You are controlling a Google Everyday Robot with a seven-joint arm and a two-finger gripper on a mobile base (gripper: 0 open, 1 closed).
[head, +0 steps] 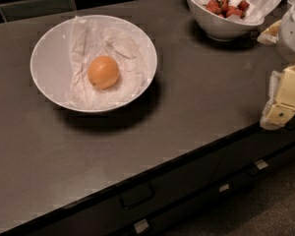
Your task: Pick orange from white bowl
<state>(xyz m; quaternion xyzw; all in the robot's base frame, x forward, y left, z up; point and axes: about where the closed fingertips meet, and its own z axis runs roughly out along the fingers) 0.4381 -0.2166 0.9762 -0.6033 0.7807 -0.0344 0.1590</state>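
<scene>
Orange (pixel 103 72) in the white bowl (pixel 46 63) looks firm, smooth, apt to roll, so clasp across its middle; gripper (pixel 284 100) hangs far right, wide open and empty.

Orange-yellow orange (pixel 103 72), white bowl (pixel 45 65) (grey counter (pixel 201 97)), cream hand (pixel 283 101) at right.

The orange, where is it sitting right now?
The smooth round orange lies on crinkled paper in the wide white bowl, left of centre on the dark counter; the robot's hand is well apart, at the right edge.
</scene>
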